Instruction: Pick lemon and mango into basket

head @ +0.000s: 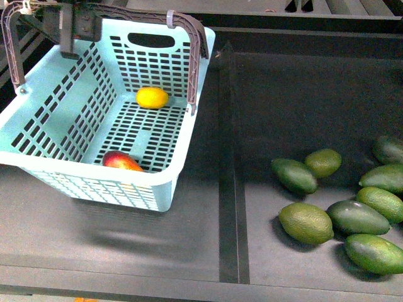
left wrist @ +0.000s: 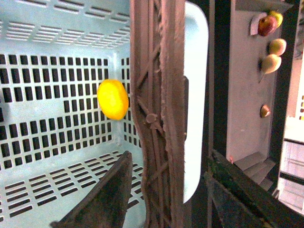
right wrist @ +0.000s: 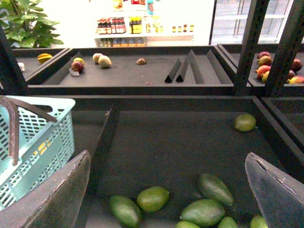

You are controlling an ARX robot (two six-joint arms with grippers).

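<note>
The light teal basket [head: 165,189] sits level in the left bin. Inside it the yellow lemon [head: 152,97] lies near the far wall, and the red-and-yellow mango [head: 121,161] rests against the near wall. My left gripper [head: 75,28] is open, with the basket's brown handle between its fingers [left wrist: 102,199]. The left wrist view looks down on the lemon [left wrist: 112,99] on the slotted floor. My right gripper [right wrist: 164,194] is open over the right bin, holding nothing, with the basket [right wrist: 42,137] off to one side.
Several dark green oval fruits [head: 305,222] lie in the right bin, also below the right gripper as green fruits [right wrist: 152,198]. A raised divider [head: 227,157] separates the two bins. Shelves with more fruit [right wrist: 102,60] stand in the background.
</note>
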